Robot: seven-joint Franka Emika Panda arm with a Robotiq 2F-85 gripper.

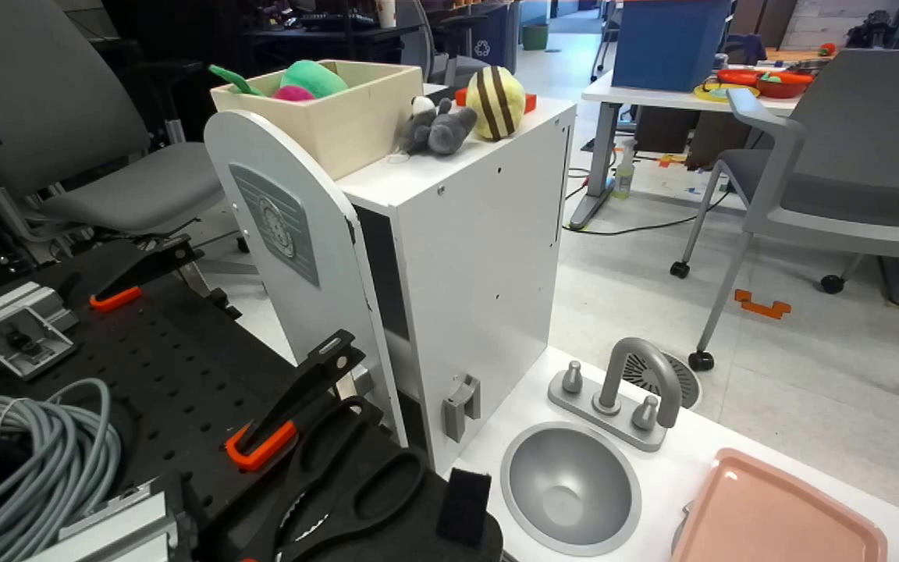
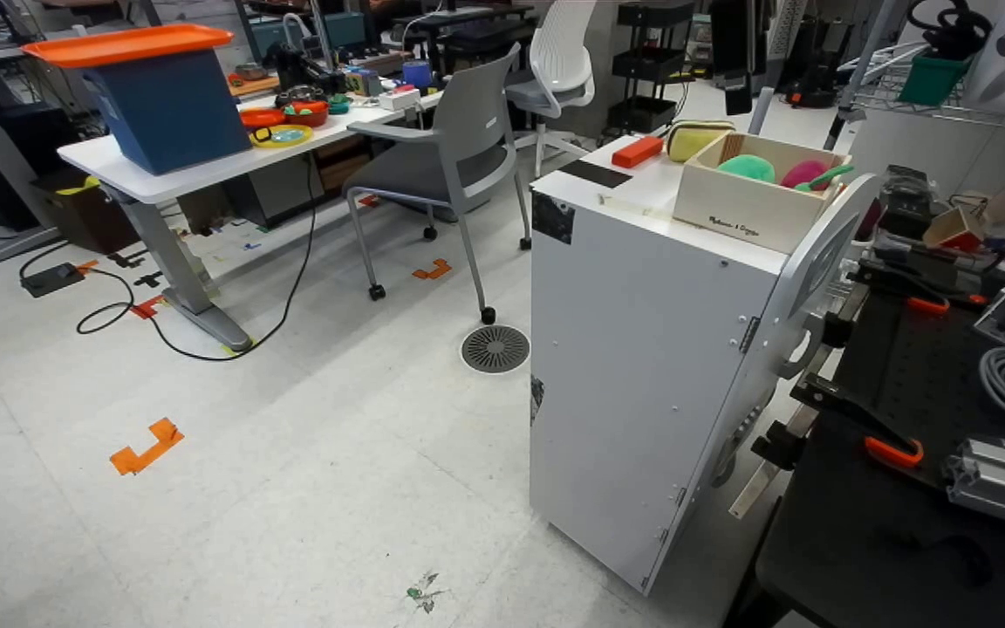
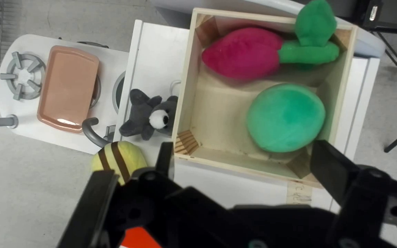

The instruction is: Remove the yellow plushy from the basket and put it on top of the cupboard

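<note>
1. Claw point(image 3: 242, 151): wide, its jaws spread well apart in the wrist view, seen by two corners of the basket point(image 3: 185, 82).
2. Bench point(image 1: 184, 375): black and holed; clamps point(image 1: 305, 390) sit along the edge facing the cupboard point(image 1: 481, 273), and coiled cable point(image 1: 79, 460) lies inward from that edge.
3. Cupboard: white, just beside that edge of the bench, its door point(image 1: 332, 304) ajar on that side.
4. Basket: on the cupboard's top, toward the bench's edge; it holds a green toy point(image 3: 286, 117) and a pink toy point(image 3: 245, 53).
5. Bear point(image 1: 442, 131): grey, just beside the basket.
6. Plushy point(image 1: 496, 103): out of the basket, on the cupboard's top, farther from the bench's edge than the bear.
7. Block point(image 2: 638, 152): red-orange, just beside the plushy.
8. Table point(image 2: 140, 181): white, well apart from the bench, bearing a blue bin point(image 2: 175, 118).
</note>
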